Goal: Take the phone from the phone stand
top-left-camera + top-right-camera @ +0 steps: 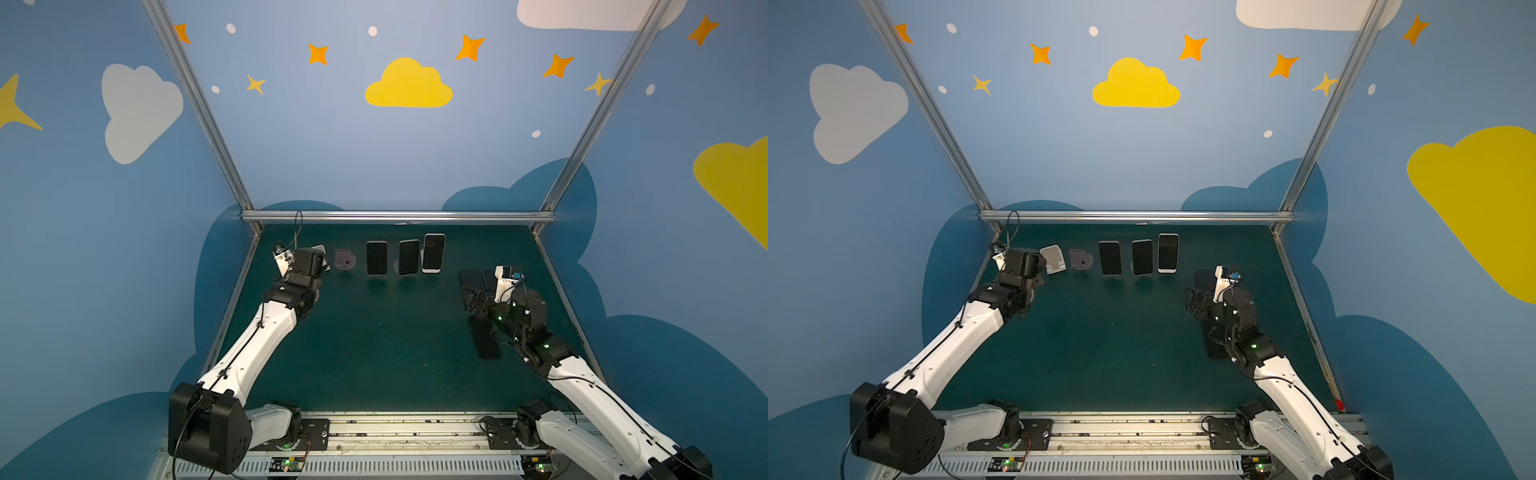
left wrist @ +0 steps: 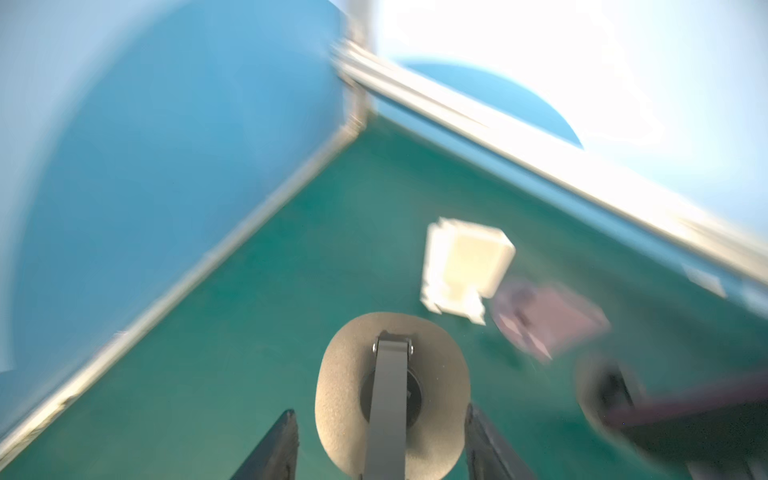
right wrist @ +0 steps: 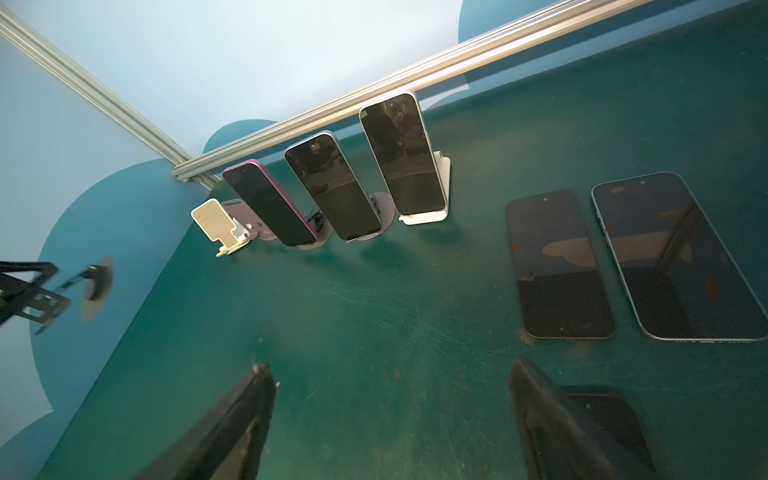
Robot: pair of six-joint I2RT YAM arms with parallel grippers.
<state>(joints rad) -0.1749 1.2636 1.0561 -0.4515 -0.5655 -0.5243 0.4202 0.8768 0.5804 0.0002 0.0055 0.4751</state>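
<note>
Three phones stand upright on stands at the back: a pink-edged phone [image 3: 270, 203], a pale blue phone [image 3: 332, 187] and a white phone [image 1: 434, 252] on a white stand [image 3: 442, 183]. My left gripper [image 2: 381, 411] is at the back left corner, shut on an empty round-based phone stand [image 2: 345, 374] held off the table; that stand [image 3: 93, 286] shows blurred in the right wrist view. My right gripper [image 3: 390, 365] hangs open over a dark phone at the right, nothing between its fingers.
An empty cream stand [image 1: 1052, 259] and an empty purple stand [image 1: 1079, 260] sit beside the left gripper. Two dark phones [image 3: 557, 266] [image 3: 673, 257] lie flat at the right, and a third phone [image 3: 611, 424] lies under my right gripper. Metal rails [image 1: 395, 216] edge the green mat [image 1: 374, 340].
</note>
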